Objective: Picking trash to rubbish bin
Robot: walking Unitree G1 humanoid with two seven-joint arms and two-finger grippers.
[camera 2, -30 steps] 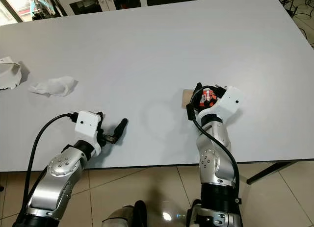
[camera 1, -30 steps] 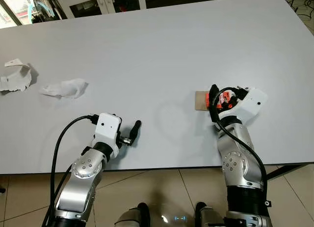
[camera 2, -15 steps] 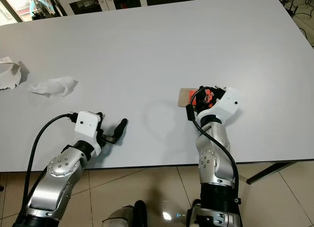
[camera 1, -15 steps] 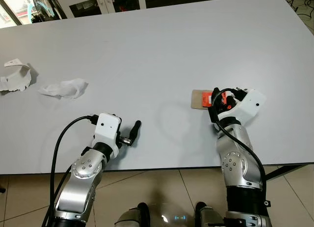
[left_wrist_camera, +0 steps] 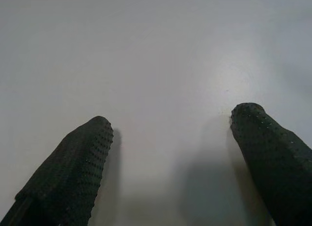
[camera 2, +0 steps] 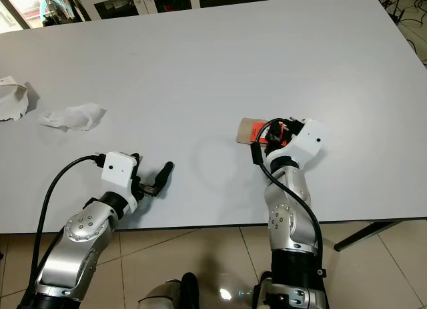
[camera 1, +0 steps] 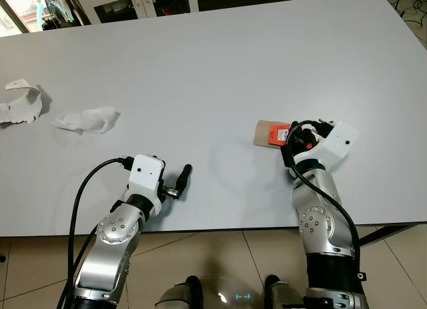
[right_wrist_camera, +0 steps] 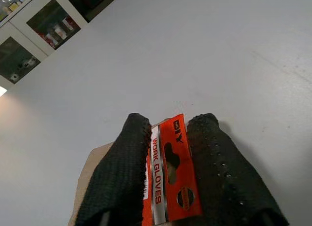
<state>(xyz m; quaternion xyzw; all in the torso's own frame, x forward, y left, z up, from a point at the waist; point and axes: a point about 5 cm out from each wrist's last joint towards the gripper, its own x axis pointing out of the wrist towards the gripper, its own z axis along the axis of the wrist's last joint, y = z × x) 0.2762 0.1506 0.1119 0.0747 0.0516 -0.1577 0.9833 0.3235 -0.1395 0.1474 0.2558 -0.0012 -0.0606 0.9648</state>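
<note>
- The white table (camera 1: 220,62) lies bare across its middle and far right side.
- Two crumpled white tissues (camera 1: 87,120) and (camera 1: 20,103) sit near its left edge, well apart from the cardboard glove tag (camera 1: 270,133).

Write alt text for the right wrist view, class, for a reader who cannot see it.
The right claw has its two black fingers closed on an orange card printed "WORK GLOVES", with brown cardboard backing showing beside it. Below lies a plain white table, and glass-fronted cabinets stand beyond its far edge.
</note>
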